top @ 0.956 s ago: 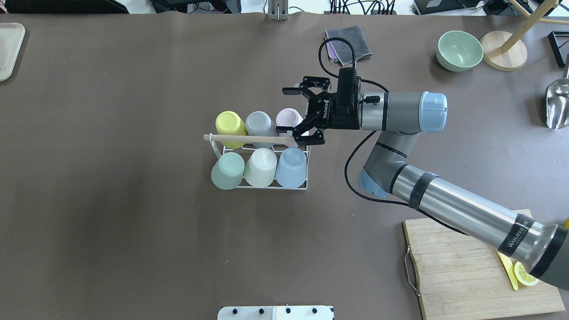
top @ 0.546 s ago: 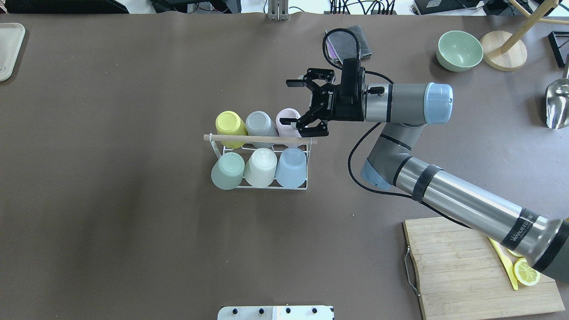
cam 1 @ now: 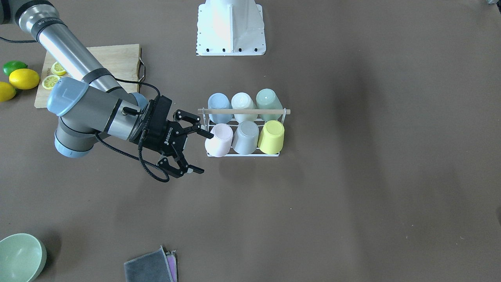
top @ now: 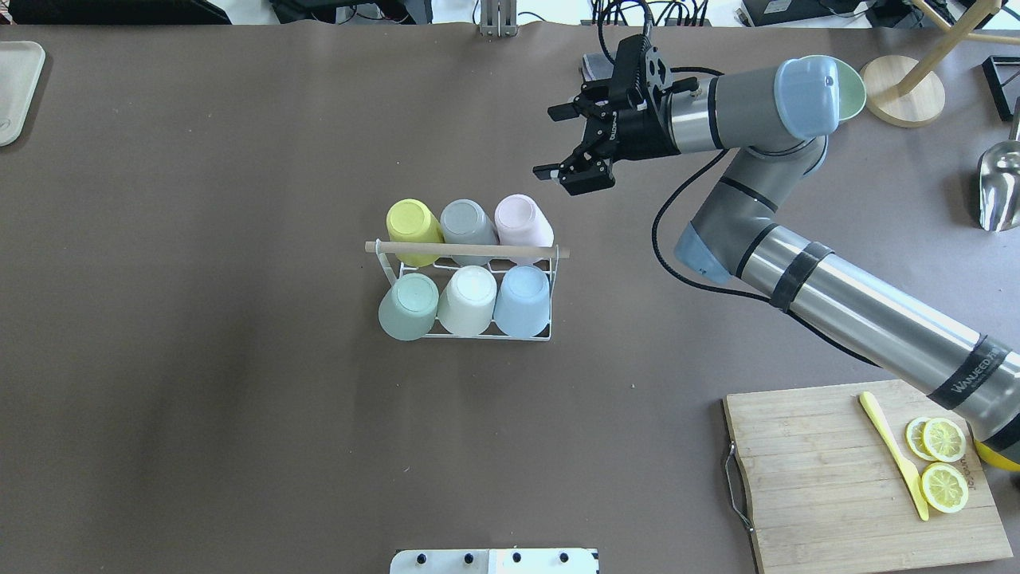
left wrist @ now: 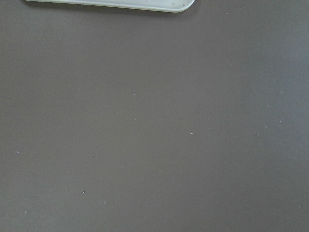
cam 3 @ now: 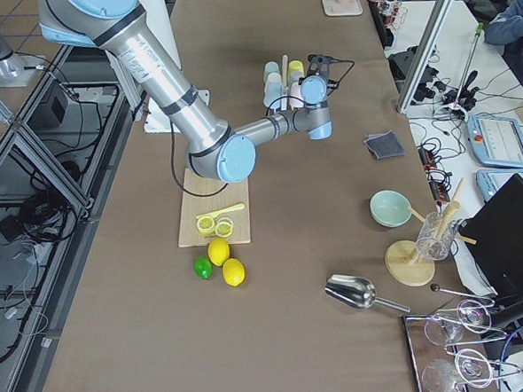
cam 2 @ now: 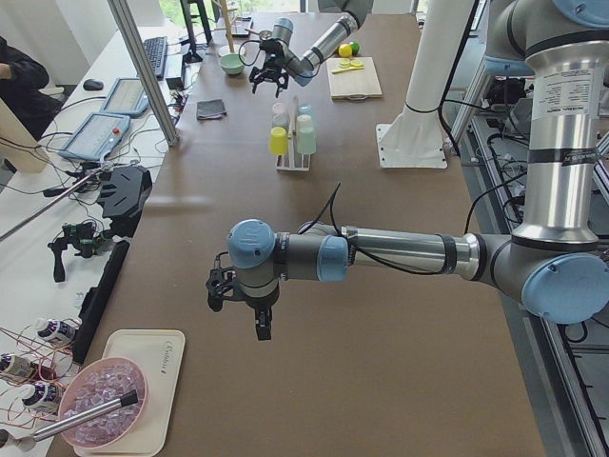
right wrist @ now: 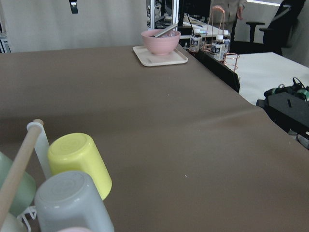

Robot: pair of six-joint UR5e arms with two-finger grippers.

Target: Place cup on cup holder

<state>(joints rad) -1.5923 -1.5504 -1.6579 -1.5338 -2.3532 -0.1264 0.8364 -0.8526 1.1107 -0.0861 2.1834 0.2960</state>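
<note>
The cup holder (top: pixel 478 338) is white wire under a pale wooden rod (top: pixel 466 250). Far cups (top: pixel 467 222): yellow, grey, pink. Near cups (top: pixel 468 300): mint, cream, light blue.

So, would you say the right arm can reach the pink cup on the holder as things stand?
Probably yes: the right gripper, jaws open, hangs close to the pink cup at the cup holder's end, nothing between.

The pink cup (top: pixel 523 221) sits upturned on the cup holder (top: pixel 466 250).
</note>
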